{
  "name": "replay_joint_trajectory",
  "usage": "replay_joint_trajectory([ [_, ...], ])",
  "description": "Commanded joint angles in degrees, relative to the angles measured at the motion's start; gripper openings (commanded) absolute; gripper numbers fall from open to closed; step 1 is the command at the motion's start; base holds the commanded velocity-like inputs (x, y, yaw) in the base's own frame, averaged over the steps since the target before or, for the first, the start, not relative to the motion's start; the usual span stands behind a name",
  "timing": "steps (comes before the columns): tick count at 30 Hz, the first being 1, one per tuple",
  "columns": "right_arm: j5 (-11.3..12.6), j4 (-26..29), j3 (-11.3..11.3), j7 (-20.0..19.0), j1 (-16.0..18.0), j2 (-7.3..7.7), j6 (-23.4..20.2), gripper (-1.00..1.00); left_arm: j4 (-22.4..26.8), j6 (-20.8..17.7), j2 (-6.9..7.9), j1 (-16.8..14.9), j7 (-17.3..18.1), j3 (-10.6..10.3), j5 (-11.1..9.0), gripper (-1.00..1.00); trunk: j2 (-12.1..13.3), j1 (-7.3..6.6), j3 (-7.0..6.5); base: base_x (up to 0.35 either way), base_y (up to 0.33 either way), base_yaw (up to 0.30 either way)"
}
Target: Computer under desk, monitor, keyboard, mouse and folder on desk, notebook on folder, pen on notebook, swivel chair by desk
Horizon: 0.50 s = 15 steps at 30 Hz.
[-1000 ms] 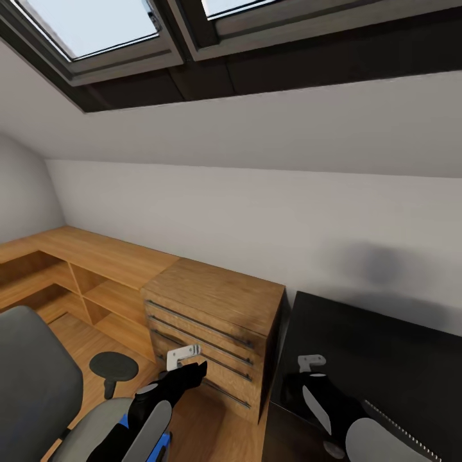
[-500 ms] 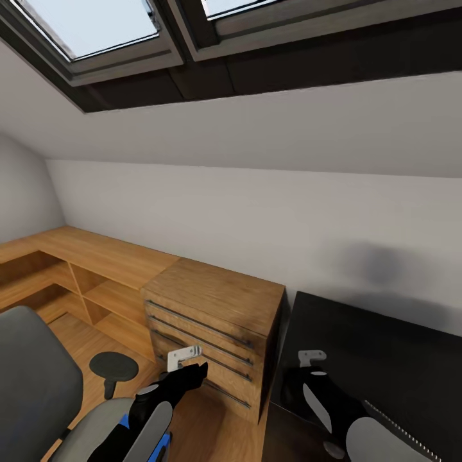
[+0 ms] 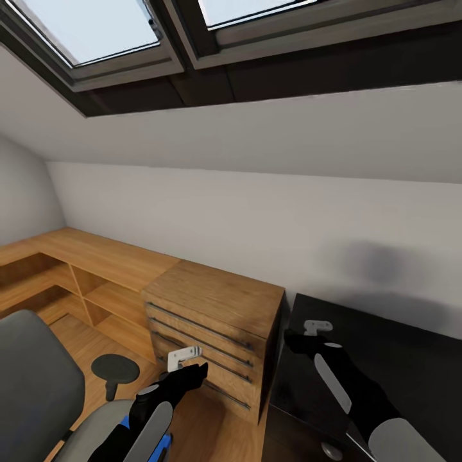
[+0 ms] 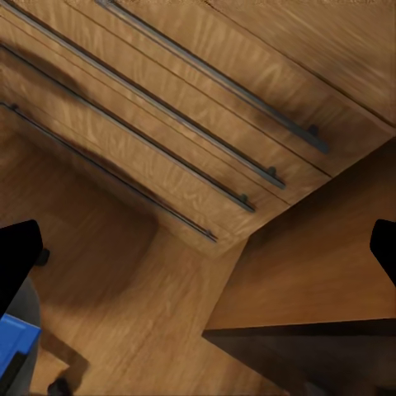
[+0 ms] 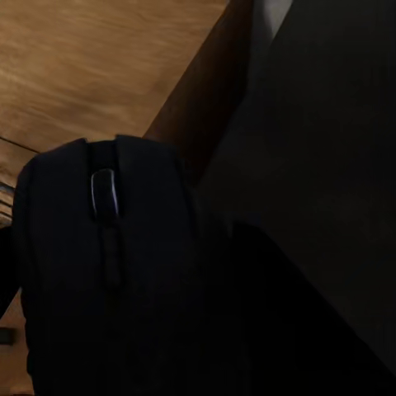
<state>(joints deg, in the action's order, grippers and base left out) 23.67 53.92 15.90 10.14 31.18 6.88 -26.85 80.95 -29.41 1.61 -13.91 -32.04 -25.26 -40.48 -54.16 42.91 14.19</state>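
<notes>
Now the right gripper (image 3: pixel 308 335) has moved forward over the desk (image 3: pixel 410 359), its jaws clamped on the mouse (image 5: pixel 107 272), nearing placement on the surface; the left gripper (image 3: pixel 192 367) hangs with jaws wide apart

Black tabletop (image 3: pixel 410 359) open ahead of right tool (image 3: pixel 296 338). Oak drawer cabinet (image 3: pixel 215 321) flanks its left edge; sloped wall (image 3: pixel 256 218) bounds the rear.

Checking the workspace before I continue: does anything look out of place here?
Yes: the blue folder lies on the swivel chair seat, not the desk. The right gripper holds the mouse above the desk's left end.
</notes>
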Motion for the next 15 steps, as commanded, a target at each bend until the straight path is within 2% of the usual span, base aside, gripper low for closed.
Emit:
replay_joint_trajectory([
  [1, 1.18, 0.59, 0.23, 0.66, -0.15, 0.23, -0.37, -1.00, 0.08, -0.03, 0.06, -0.07, -0.62, -0.15, -0.56, 1.00, 0.35, -0.21, -0.10, 0.000, 0.000, 0.000],
  [5, 1.69, 1.55, -0.30, 0.67, -0.41, 0.41, -0.74, -1.00, 0.08, -0.03, 0.06, -0.07, -0.60, -0.14, -0.56, 1.00, 1.96, -1.09, -0.82, 0.000, 0.000, 0.000],
  [6, 1.93, 3.22, -1.97, 0.67, -0.49, 0.34, -1.89, -1.00, 0.08, -0.03, 0.06, -0.07, -0.58, -0.14, -0.64, 1.00, 2.36, -1.31, -1.00, 0.000, 0.000, 0.000],
  [8, 1.95, 3.50, -2.20, 0.67, -0.50, 0.34, -2.19, -1.00, 0.08, -0.03, 0.06, -0.07, -0.57, -0.14, -0.64, 1.00, 3.16, -1.75, -1.36, 0.000, 0.000, 0.000],
  [15, 1.82, 3.83, -2.62, 0.70, -0.59, 0.50, -2.43, -1.00, 0.01, 0.11, 0.03, -0.07, -0.66, -0.14, -0.65, 1.00, 5.97, -3.29, -2.62, -0.317, -0.071, -0.003],
])
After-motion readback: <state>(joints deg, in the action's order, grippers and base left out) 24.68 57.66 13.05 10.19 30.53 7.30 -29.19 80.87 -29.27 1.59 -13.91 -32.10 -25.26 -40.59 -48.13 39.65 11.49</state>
